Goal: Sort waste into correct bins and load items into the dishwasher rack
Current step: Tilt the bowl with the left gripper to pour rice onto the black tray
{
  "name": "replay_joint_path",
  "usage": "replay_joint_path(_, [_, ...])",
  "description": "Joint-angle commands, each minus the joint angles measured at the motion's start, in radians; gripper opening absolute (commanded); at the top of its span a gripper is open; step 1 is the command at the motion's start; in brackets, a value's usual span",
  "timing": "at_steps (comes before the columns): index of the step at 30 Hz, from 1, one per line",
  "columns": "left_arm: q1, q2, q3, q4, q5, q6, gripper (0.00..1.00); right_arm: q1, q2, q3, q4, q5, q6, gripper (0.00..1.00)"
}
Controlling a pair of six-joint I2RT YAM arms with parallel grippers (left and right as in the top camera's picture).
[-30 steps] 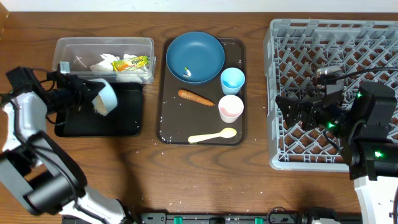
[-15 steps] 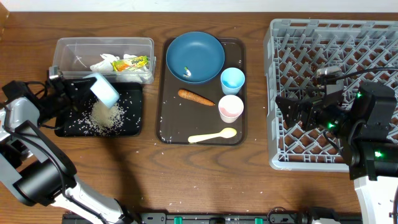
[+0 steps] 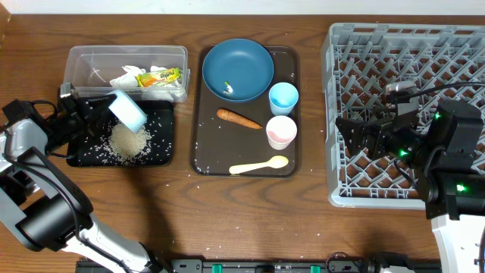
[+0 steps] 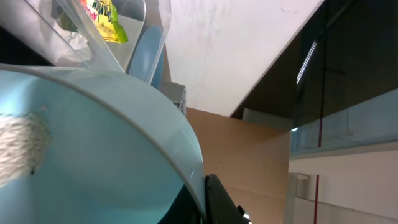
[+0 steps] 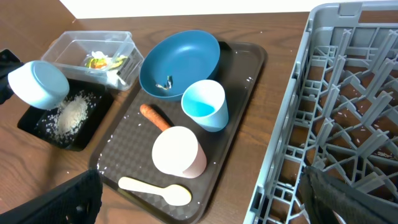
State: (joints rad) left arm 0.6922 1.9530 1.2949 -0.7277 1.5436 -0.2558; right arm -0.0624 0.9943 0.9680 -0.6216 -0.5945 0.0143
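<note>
My left gripper (image 3: 104, 105) is shut on the rim of the light blue bowl (image 3: 126, 111), held tipped over the black tray (image 3: 161, 154). A pile of white rice (image 3: 129, 140) lies on that tray, and some rice still sticks inside the bowl (image 4: 93, 143). The clear tub (image 3: 83, 59) holds the wrapper (image 3: 161, 76) and tissue (image 3: 125, 78). The carrot (image 3: 239, 118), dark blue plate (image 3: 238, 68), light blue cup (image 3: 283, 97), white-pink cup (image 3: 280, 131) and spoon (image 3: 259, 164) sit on the brown tray (image 3: 204, 144). My right gripper (image 3: 356, 136) is open and empty over the grey rack (image 3: 455, 45).
Loose rice grains are scattered on the brown tray and on the wood around both trays. The rack fills the right side of the table. The tub stands directly behind the black tray.
My left gripper tipped the bowl and rose a little toward the tub. The rice poured out and now lies in a pile on the black tray. The right arm has not moved.
</note>
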Motion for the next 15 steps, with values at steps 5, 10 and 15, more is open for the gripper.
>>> replay_joint_path(5, [0.004,-0.058,0.018,-0.014,0.018,-0.002,0.06,-0.002,0.001,0.019,-0.007,-0.008,0.007,0.99])
replay_joint_path(10, [0.010,-0.097,0.018,-0.029,0.019,-0.016,0.06,-0.002,0.001,0.019,-0.011,-0.008,0.008,0.99])
replay_joint_path(15, [0.010,-0.138,0.018,-0.041,0.029,-0.016,0.06,-0.002,0.001,0.019,-0.019,-0.008,0.008,0.99])
